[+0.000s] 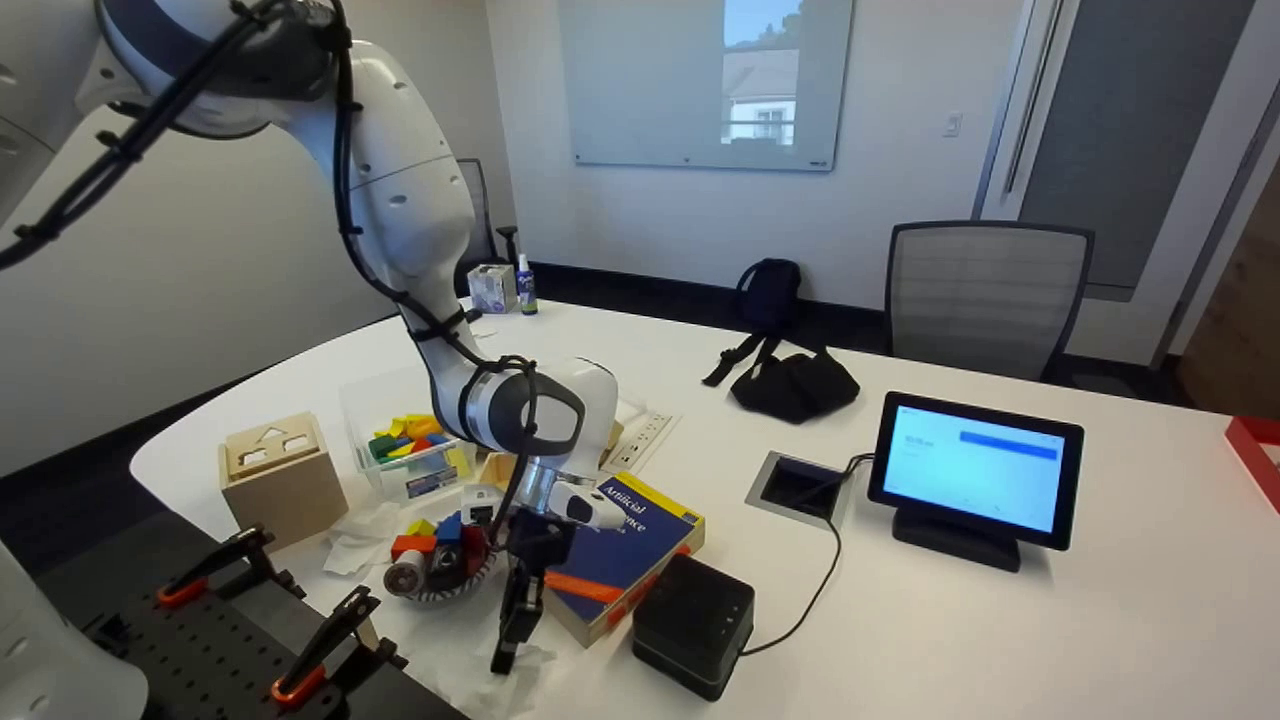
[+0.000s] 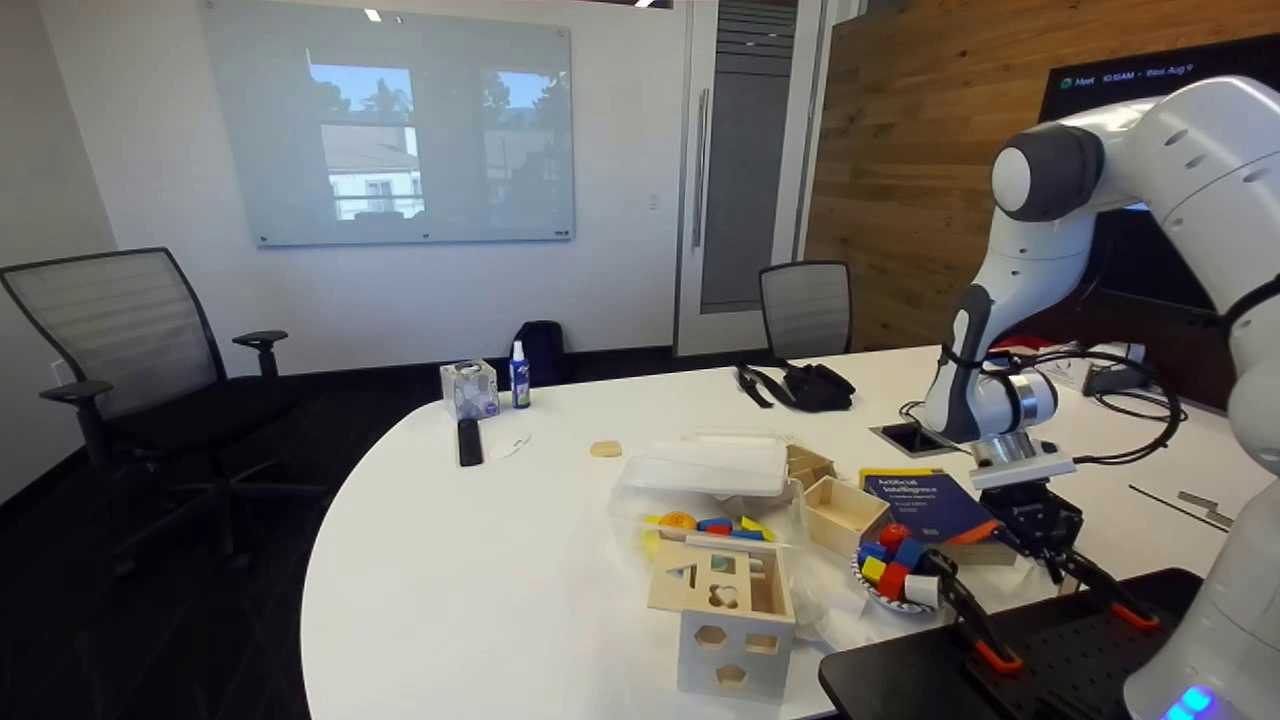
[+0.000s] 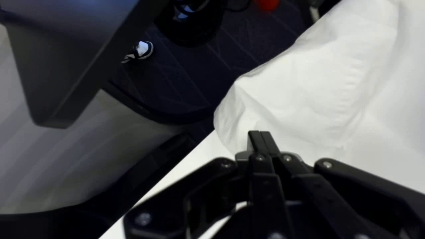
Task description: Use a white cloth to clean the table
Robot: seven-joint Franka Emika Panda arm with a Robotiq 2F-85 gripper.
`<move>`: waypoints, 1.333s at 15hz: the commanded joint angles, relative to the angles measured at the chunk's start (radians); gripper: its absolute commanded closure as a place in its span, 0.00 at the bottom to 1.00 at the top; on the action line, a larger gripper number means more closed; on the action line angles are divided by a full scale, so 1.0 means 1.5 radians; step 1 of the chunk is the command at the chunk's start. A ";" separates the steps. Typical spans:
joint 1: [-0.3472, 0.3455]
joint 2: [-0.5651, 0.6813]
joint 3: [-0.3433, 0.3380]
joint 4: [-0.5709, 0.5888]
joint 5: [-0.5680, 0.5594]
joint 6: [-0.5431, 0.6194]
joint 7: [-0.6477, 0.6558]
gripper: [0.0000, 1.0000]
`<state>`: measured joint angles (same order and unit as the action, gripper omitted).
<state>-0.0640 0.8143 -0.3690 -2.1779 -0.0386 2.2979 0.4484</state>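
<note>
The white cloth (image 3: 318, 83) lies crumpled on the white table (image 1: 950, 640) near its edge. It also shows as a thin, wrinkled patch (image 1: 520, 685) in an exterior view, just in front of the book. My gripper (image 3: 260, 132) points down at the cloth with its two fingertips together and no cloth visible between them. In an exterior view the fingertips (image 1: 503, 662) are low, at or just above the cloth; I cannot tell if they touch it. In another exterior view my gripper (image 2: 1055, 570) is partly hidden behind a clamp. The table (image 2: 480, 590) extends far to the side.
A thick blue book (image 1: 630, 540) and a black box (image 1: 692, 625) are close beside the gripper. A bowl of blocks (image 2: 895, 575), a wooden shape box (image 2: 735, 645) and a plastic bin (image 1: 400, 440) stand nearby. Black clamps (image 1: 320, 645) rise from the robot's mounting plate.
</note>
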 commanded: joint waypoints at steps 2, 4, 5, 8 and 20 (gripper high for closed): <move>0.036 -0.022 -0.051 -0.017 -0.029 0.046 0.073 1.00; 0.041 -0.019 -0.040 -0.015 -0.022 0.072 0.079 1.00; 0.045 -0.018 -0.030 -0.015 -0.015 0.087 0.082 1.00; 0.065 -0.013 -0.002 -0.012 -0.005 0.113 0.094 1.00; 0.067 -0.003 0.063 -0.013 0.003 0.060 0.027 1.00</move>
<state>0.0418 0.8140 -0.2688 -2.1744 -0.0406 2.4209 0.5163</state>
